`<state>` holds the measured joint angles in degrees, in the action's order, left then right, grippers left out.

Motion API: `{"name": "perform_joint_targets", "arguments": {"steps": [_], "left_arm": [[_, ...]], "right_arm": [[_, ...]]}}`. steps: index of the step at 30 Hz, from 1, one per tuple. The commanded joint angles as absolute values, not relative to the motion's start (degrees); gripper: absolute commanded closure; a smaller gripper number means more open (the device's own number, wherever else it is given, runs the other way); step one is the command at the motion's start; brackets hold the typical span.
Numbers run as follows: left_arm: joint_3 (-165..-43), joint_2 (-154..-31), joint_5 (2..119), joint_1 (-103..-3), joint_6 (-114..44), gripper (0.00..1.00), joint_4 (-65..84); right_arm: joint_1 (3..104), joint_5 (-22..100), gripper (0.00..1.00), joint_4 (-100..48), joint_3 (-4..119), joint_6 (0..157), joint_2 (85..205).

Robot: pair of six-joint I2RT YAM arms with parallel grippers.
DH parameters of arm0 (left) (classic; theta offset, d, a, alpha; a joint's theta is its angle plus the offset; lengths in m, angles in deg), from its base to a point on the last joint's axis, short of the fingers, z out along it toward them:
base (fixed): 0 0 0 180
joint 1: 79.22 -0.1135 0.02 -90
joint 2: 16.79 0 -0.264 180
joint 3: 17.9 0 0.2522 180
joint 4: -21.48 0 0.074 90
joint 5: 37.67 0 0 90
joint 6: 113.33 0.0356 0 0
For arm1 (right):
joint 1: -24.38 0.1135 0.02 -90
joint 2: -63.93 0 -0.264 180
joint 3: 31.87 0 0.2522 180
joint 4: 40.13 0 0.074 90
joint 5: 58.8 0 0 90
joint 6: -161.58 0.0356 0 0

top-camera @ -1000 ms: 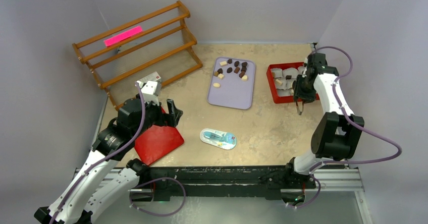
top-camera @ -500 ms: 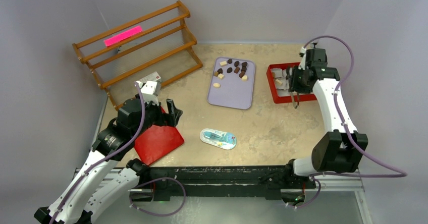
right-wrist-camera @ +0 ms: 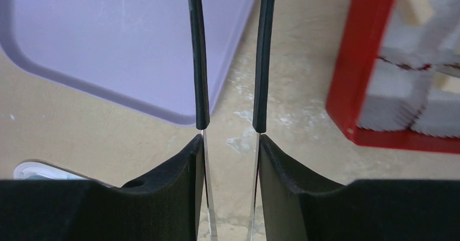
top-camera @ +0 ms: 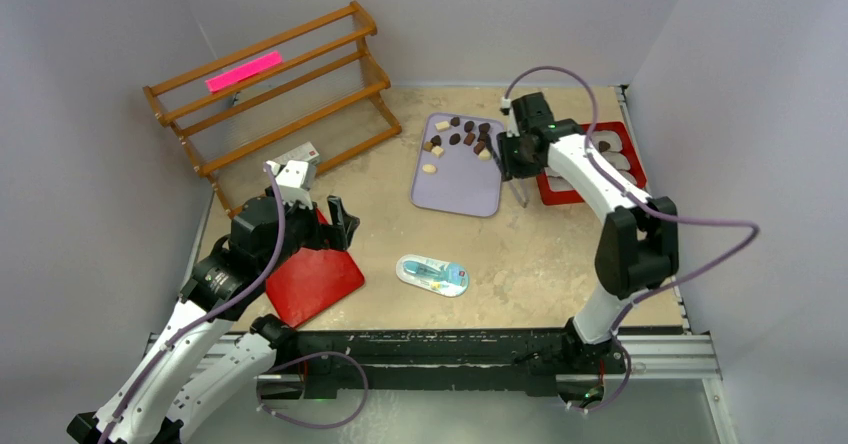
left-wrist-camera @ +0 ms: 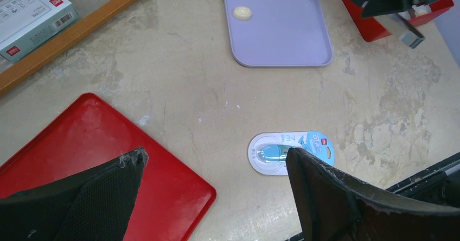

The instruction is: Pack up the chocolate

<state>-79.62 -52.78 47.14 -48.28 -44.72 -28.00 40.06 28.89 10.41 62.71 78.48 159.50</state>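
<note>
Your right end effector (right-wrist-camera: 230, 148) is clenched on a pair of tweezers (right-wrist-camera: 198, 62). Their tips stand apart with nothing between them, over the far right part of the lilac tray (top-camera: 460, 189). The chocolate (top-camera: 462, 134) sits at that tray's far end in a loose band running across its width, with one pale piece (top-camera: 429, 169) nearer, by the left edge. The pieces look too small and blocky for you to read a long axis or heading. Watch for the thin tips squirting a rounded piece away, or nudging close neighbours. The tweezers could also catch the tray's rim or twist in the grip. Your left end effector (left-wrist-camera: 214, 162) hangs wide open, well left of the tray.
</note>
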Motion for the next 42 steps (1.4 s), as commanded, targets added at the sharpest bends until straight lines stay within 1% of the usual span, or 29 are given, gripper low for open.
{"name": "perform_joint_targets", "arguments": {"steps": [1,5,9,15,33,42], "left_arm": [[-80.7,-52.3,45.3,-48.0,-44.3,0.0,-27.5],[-80.9,-51.7,44.2,-48.0,-44.5,0.0,-27.8],[-81.0,-51.1,43.5,-47.9,-44.5,0.0,-27.8],[-81.0,-51.1,43.0,-47.9,-44.5,0.0,-27.8],[-80.9,-51.5,42.9,-48.0,-44.5,0.0,-27.8],[-80.9,-51.5,43.0,-47.9,-44.5,0.0,-27.8]], "right_arm": [[44.9,27.5,0.59,8.9,67.1,79.0,163.6],[48.0,31.0,0.57,7.8,69.3,77.4,167.4],[50.9,31.1,0.57,6.6,71.0,73.7,170.7],[52.7,34.1,0.56,6.3,73.8,69.2,174.5],[54.0,37.4,0.56,8.2,76.4,66.1,177.5],[54.3,35.0,0.57,9.5,77.2,65.7,179.0]]}}
